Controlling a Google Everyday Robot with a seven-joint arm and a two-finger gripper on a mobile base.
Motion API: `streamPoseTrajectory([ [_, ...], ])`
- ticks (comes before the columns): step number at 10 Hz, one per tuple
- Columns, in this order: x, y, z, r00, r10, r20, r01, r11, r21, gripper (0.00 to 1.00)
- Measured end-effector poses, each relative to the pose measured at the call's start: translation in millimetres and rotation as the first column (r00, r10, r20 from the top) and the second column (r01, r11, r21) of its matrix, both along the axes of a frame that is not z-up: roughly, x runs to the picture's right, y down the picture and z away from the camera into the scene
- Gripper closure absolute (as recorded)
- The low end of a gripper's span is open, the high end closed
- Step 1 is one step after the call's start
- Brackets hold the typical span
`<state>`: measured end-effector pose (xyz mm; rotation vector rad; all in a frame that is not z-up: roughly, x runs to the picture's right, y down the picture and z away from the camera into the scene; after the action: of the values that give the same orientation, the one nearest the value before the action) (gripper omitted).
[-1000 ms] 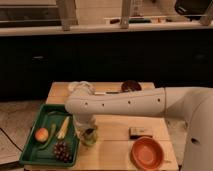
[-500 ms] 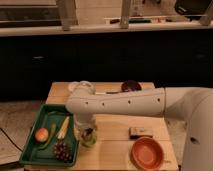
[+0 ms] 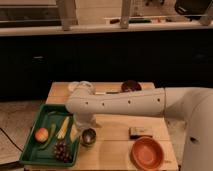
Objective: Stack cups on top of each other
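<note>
To the left of your gripper [image 3: 88, 129] sits the green tray [image 3: 31, 150] with an apple [image 3: 41, 134] and grapes [image 3: 61, 150]. The gripper hangs just above the cups [image 3: 88, 137], which look like 1 nested stack, its fingers spread apart. To its right lie a small dark block [image 3: 140, 132] and the orange bowl [image 3: 148, 152].

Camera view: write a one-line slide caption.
White arm reaches across table; open gripper above cup beside green tray.

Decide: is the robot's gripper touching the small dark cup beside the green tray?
No. In the camera view the gripper hangs right above the small dark cup.
</note>
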<state>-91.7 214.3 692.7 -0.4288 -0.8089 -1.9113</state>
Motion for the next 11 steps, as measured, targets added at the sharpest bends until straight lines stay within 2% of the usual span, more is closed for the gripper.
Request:
streamPoseTrajectory([
  [11, 1.1, -7.5, -2.5, 1.000, 0.007, 0.011, -0.007, 0.9999, 0.012, 0.20],
])
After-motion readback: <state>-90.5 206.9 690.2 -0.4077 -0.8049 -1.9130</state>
